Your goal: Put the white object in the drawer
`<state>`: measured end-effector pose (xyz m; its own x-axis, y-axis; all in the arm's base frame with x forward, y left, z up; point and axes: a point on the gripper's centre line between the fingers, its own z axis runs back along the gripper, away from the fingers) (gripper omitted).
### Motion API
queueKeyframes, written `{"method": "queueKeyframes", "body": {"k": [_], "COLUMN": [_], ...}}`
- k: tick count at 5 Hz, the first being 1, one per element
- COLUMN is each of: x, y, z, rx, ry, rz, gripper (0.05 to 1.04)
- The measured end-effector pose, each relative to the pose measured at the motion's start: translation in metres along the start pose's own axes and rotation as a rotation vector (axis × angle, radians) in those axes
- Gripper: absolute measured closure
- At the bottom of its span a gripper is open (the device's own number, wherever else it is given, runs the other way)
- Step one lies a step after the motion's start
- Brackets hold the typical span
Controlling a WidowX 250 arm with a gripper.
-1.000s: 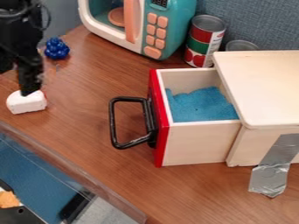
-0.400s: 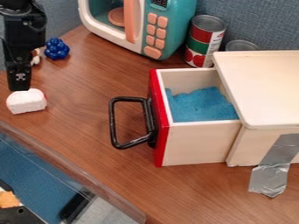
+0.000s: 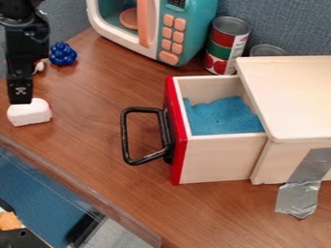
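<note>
"Where's the white object [image 3: 30,115]?"
"On the worktop [image 3: 97,111], right by the lower end of the tool [image 3: 21,98]."
"Is it gripped?"
"Can't tell, nor how far open the tool is."
"And the drawer [image 3: 217,160]?"
"Pulled out, well apart from the tool."

- And here's the bench [image 3: 97,160], warm brown with wood grain streaking across its top.
- Up at the back, a blue-grey wall panel [image 3: 288,24] rises right behind it, woven-looking, like fabric.
- Over to the upper left, more blue-grey wall [image 3: 67,14] comes into play!
- Down at lower left, the bench's edge cuts a long diagonal; past it lies a blue surface [image 3: 38,186], perhaps floor or carpet.
- Light falls softly, a pale sheen on the wood.
</note>
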<state>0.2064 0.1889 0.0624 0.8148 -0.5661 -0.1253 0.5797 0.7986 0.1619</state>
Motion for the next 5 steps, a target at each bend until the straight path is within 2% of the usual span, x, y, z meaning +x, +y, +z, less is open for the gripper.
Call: {"method": "queueKeyframes", "body": {"k": [1,4,5], "x": [-0.002,-0.006,-0.005], "y": [-0.001,0.001,-0.003], "z": [-0.015,-0.044,-0.059], "rx": [-0.04,-0.065,-0.095], "ry": [-0.015,-0.009,0.005], "rz": [0.024,0.057,0.074], "gripper": [0.083,0.082,0.133]}}
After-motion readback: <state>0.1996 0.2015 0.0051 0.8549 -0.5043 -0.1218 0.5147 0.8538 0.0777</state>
